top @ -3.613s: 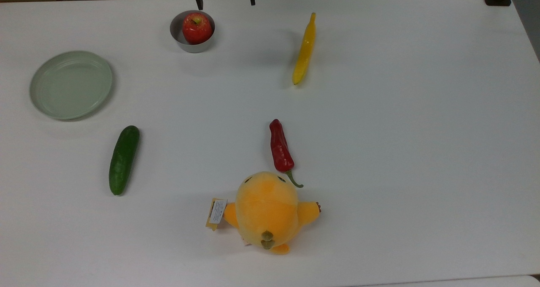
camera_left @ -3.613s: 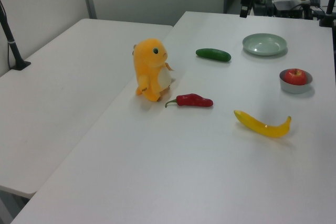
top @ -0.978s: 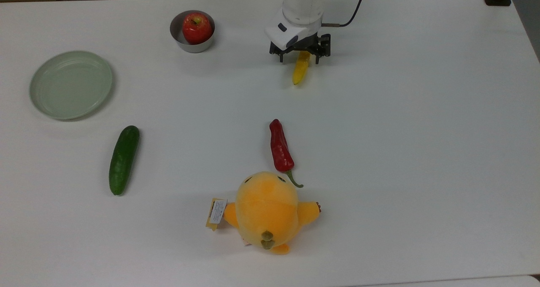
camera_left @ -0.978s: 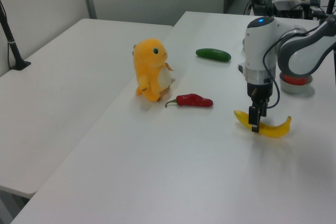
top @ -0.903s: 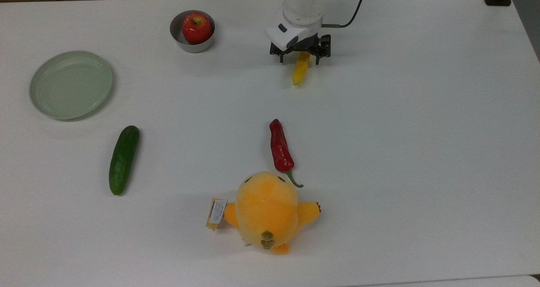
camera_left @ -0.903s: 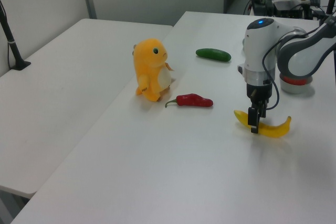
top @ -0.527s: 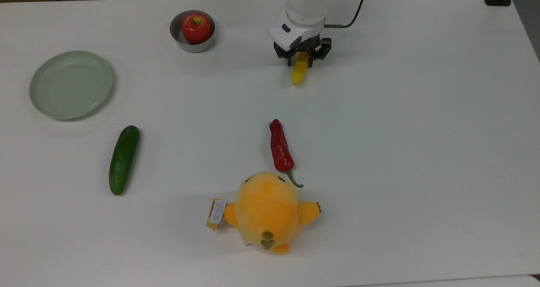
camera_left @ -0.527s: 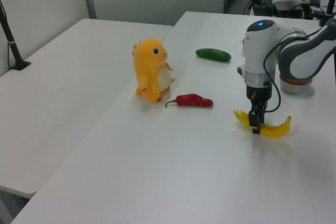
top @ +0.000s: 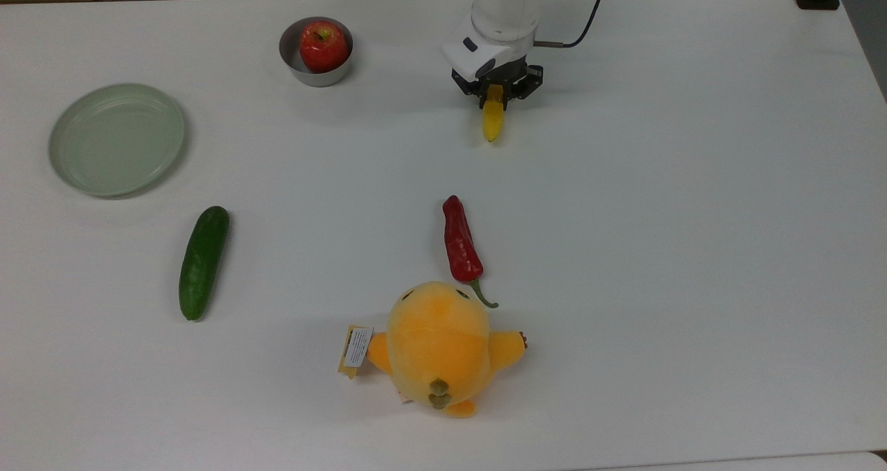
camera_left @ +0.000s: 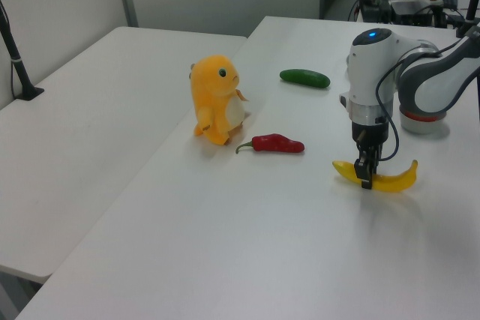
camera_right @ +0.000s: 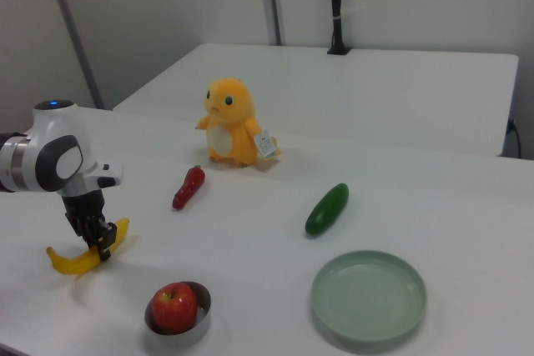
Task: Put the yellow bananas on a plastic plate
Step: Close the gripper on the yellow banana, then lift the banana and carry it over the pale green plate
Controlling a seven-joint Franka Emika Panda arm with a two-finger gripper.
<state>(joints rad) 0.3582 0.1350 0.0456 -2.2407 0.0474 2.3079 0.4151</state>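
Listing from the top view's left, with the orange-yellow plush chick [top: 438, 346] as landmark: round, shallow pale grey-green plastic plate [top: 116, 139], unoccupied, far up and to the top view's left of the chick; dark green cucumber [top: 203, 262], lying flat, left of the chick and below the plate; small grey metal bowl [top: 316, 52] holding a red apple [top: 323, 45], well above the chick and slightly left of it; red chilli pepper [top: 461, 241], its green stem just beside the chick's head; long, slim, glossy yellow banana [top: 493, 119], on the white table [top: 693, 249] well above the chick and beyond the pepper, far from the plate. White robot arm with black two-finger gripper [top: 496, 91] sits over the banana's middle; in the left view the gripper [camera_left: 366, 174] has its fingers closed against the banana [camera_left: 390, 179], which appears to rest on the table, not yet raised. Condition: grasp made, carry to the plate outstanding. Risks, as judged: glossy curved skin may let the fruit swivel or slip between narrow fingers on lifting; a grip slightly off the balance point would tip one end down; the route to the plate passes near the bowl, so a low carry could clip its rim; a release off-centre could leave an end overhanging the raised rim.
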